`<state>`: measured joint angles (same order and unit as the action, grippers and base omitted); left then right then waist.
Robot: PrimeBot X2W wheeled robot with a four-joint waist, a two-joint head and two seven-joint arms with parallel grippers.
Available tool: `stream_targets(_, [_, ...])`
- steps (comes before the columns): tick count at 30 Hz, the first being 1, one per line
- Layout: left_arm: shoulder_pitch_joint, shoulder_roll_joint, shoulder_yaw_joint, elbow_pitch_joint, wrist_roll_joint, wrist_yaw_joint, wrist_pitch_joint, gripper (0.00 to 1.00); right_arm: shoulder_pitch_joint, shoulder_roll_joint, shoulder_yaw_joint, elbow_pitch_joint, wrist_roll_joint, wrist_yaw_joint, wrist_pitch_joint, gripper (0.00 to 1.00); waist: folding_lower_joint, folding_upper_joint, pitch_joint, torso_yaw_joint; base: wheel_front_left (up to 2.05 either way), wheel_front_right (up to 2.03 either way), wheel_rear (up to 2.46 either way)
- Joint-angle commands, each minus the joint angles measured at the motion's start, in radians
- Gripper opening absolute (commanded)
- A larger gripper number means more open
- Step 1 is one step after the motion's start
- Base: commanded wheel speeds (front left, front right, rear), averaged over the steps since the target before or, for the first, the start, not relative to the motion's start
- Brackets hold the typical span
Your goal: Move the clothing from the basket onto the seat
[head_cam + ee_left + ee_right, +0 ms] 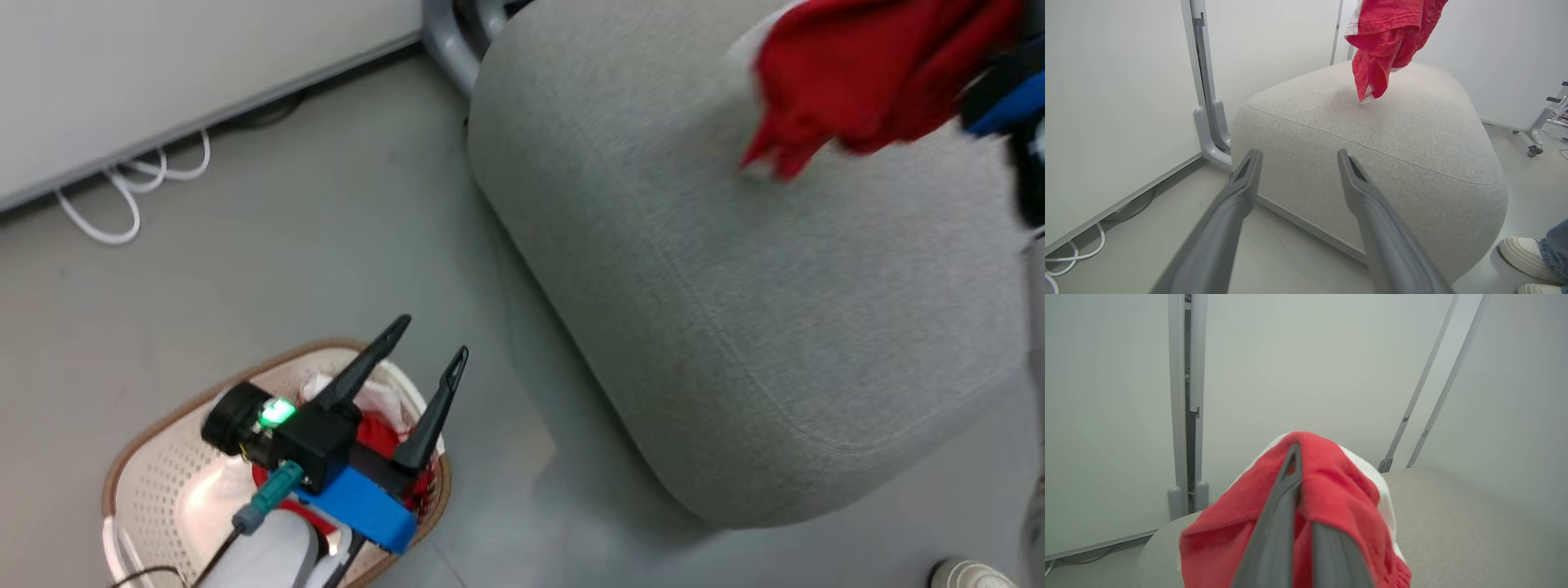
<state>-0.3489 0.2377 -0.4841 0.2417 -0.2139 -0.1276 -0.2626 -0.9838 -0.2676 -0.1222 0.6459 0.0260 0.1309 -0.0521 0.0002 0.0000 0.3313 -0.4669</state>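
Observation:
A red garment point(865, 73) with white trim hangs over the far part of the grey seat point(735, 327), its lower end just above the cushion. In the right wrist view my right gripper point(1296, 457) is shut on this clothing point(1339, 498), which drapes over both fingers above the seat point(1453, 522). The cream basket point(147, 482) stands on the floor at the lower left with more red and white clothing point(380, 437) in it. My left gripper point(431, 339) hovers over the basket, open and holding nothing. In the left wrist view, the left gripper point(1299, 157) points at the seat point(1372, 134) and the hanging garment point(1388, 41).
White cables point(122, 196) lie on the floor along the wall panel. A grey panel foot point(449, 41) stands behind the seat. A person's white shoes point(1523, 253) are beside the seat's near right corner. A wheeled stand point(1535, 139) is at the far right.

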Motion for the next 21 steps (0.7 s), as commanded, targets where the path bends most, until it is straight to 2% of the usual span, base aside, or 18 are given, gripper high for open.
stream_targets(1, [-0.038,0.019,-0.007,-0.012,0.005,-0.003,-0.003,1.0,-0.039,-0.02,-0.034,0.02,-0.007,0.0,0.001,0.0,-0.0002,0.0,0.111,0.08,0.0,0.0,0.0])
stream_targets(6, [-0.116,0.032,-0.04,-0.025,0.007,-0.003,-0.002,1.0,-0.064,-0.075,-0.151,0.093,-0.048,0.0,-0.027,0.0,-0.0002,0.0,0.198,0.143,0.0,0.0,0.0])
stream_targets(9, [-0.145,0.027,-0.051,-0.02,0.006,-0.003,-0.002,1.0,-0.032,-0.069,-0.201,0.155,-0.071,0.0,-0.05,0.0,-0.0002,0.0,0.223,0.167,0.0,0.0,0.0])
stream_targets(21, [-0.161,-0.011,-0.077,0.008,-0.02,-0.003,-0.003,1.0,0.071,-0.067,-0.334,0.329,-0.133,0.0,-0.122,0.0,-0.0002,0.0,0.186,0.225,0.0,0.0,0.0])
